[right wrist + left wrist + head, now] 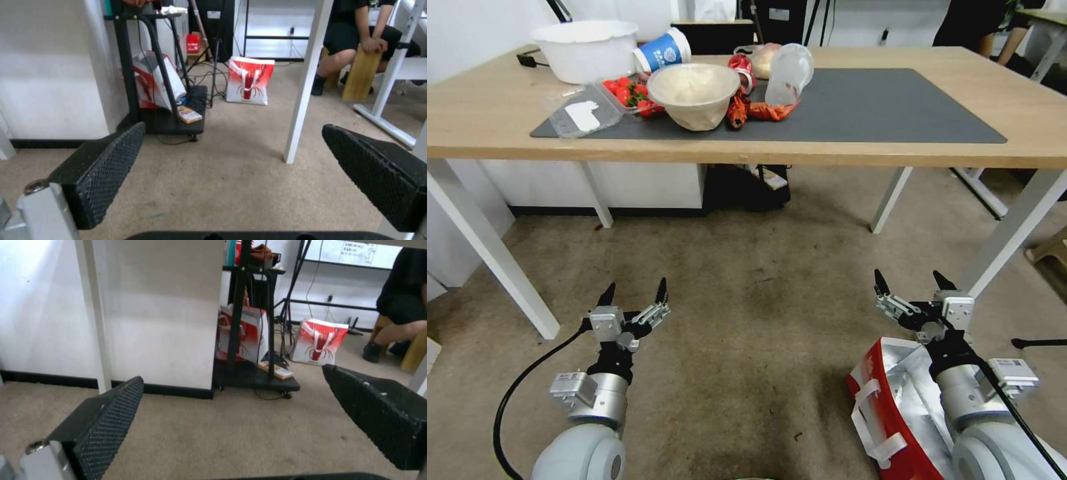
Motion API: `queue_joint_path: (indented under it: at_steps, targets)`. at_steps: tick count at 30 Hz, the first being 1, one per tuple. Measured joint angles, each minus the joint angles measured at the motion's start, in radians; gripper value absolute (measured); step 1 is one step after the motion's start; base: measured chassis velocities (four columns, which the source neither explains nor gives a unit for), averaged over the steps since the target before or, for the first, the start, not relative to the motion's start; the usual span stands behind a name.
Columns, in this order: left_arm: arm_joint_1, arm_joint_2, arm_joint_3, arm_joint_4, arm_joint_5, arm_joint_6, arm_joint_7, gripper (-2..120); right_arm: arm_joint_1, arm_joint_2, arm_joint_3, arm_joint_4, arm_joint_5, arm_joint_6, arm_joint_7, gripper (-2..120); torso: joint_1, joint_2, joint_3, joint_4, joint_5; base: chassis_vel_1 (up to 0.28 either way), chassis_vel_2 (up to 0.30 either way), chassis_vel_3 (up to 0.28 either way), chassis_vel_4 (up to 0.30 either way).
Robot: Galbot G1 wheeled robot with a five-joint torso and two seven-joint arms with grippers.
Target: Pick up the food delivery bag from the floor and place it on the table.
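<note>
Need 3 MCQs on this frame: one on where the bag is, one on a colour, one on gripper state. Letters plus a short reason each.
1. Where is the food delivery bag?
A. on the table
B. on the floor under the right arm
C. in the left gripper

2. What colour is the mat on the table?
A. dark grey
B. red
C. white

3. What state are the grippers in?
A. both shut
B. left shut, right open
C. both open, holding nothing

Answers:
1 B: the bag sits on the floor beside and beneath the right gripper.
2 A: the mat is dark grey against the light wood.
3 C: the left gripper and the right show spread fingers with carpet between.
</note>
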Motion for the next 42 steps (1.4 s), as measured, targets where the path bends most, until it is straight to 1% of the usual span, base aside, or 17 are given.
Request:
queue_joint_path:
  at_steps: [1,3,4,7,8,10,11,17,22,34,37,41,42]
  targets:
    - [0.000,0.000,0.000,0.000,0.000,0.000,0.000,100,0.000,0.000,0.000,0.000,0.000,0.000,0.000,100,0.000,0.000,0.000,0.0000,0.0000,0.000,0.000,0.000,0.000]
    - [-0.001,0.000,0.000,0.001,0.000,0.000,0.000,100,0.000,0.000,0.000,0.000,-0.001,0.000,0.000,100,-0.001,-0.012,-0.011,0.0000,0.0000,0.000,0.000,0.000,0.000]
    - [-0.001,0.000,0.000,0.001,0.000,0.000,0.000,100,0.000,0.000,0.000,0.000,-0.001,0.000,0.000,100,-0.001,-0.012,-0.011,0.0000,0.0000,0.000,0.000,0.000,0.000]
    - [-0.001,0.002,0.000,0.002,-0.001,0.000,0.000,100,0.000,0.000,0.000,-0.002,-0.002,0.000,0.000,100,-0.003,-0.028,-0.024,0.0000,0.0000,0.000,0.000,0.000,0.000]
    - [-0.001,0.002,0.000,0.002,-0.001,0.000,0.000,100,0.000,0.000,0.000,-0.002,-0.002,0.000,0.000,100,-0.003,-0.028,-0.024,0.0000,0.0000,0.000,0.000,0.000,0.000]
    - [-0.002,0.003,0.000,0.004,-0.001,0.000,0.000,100,-0.001,0.000,-0.001,-0.003,-0.004,0.000,0.000,100,-0.003,-0.040,-0.036,0.0000,0.0000,0.000,0.000,0.000,0.000]
    - [-0.002,0.003,0.000,0.004,-0.001,0.000,0.000,100,-0.001,0.000,-0.001,-0.003,-0.004,0.000,0.000,100,-0.003,-0.040,-0.036,0.0000,0.0000,0.000,0.000,0.000,0.000]
    - [-0.002,0.006,-0.001,0.006,-0.002,0.000,0.001,100,-0.002,0.000,-0.002,-0.004,-0.006,0.001,0.000,100,-0.004,-0.066,-0.062,0.0000,0.0000,0.000,0.000,0.000,0.000]
    - [-0.003,0.006,-0.001,0.006,-0.002,0.000,0.001,100,-0.002,-0.001,-0.001,-0.004,-0.006,0.001,0.000,100,-0.008,-0.082,-0.065,0.0000,0.0000,0.000,0.000,0.000,0.000]
    - [-0.006,0.006,-0.001,0.010,-0.002,-0.003,0.001,100,-0.002,-0.004,-0.002,-0.006,-0.006,0.002,-0.001,100,-0.009,-0.083,-0.065,0.0000,0.0000,0.000,0.000,0.000,0.000]
    - [-0.005,0.006,-0.002,0.011,0.004,-0.009,0.002,100,-0.007,-0.013,-0.001,-0.012,-0.006,0.002,-0.001,100,-0.009,-0.082,-0.065,0.0000,0.0000,0.000,0.000,0.000,0.000]
    - [-0.003,0.010,-0.003,0.011,0.007,-0.015,0.003,100,-0.015,-0.043,0.011,-0.023,0.006,-0.006,0.004,100,-0.009,-0.080,-0.065,0.0000,0.0000,0.000,0.000,0.000,0.000]
    - [-0.002,0.011,-0.005,0.007,0.007,-0.015,0.004,100,-0.020,-0.060,0.020,-0.024,0.022,-0.020,0.007,100,-0.009,-0.080,-0.065,-0.0001,0.0000,0.000,0.000,0.000,0.000]
